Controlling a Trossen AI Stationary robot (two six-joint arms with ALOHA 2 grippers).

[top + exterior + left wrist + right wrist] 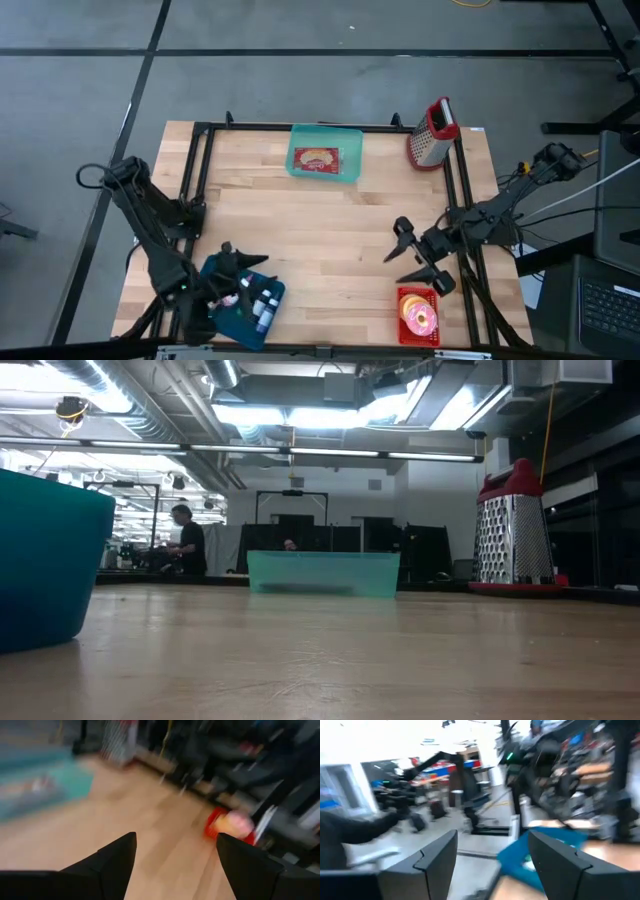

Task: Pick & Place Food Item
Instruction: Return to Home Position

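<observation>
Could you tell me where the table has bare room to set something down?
The middle of the table, between teal tray and near edge, is bare. Crowded: dark blue bin by left gripper, red basket by right gripper.

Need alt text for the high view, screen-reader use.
Wooden table from above: the open left hand is at a dark blue bin of small bottles in the bottom-left corner; the open right hand is beside a red basket holding two donuts. A teal bin and a box grater stand along the top edge.

The low view's left edge cuts off the dark blue bin [45, 565].
</observation>
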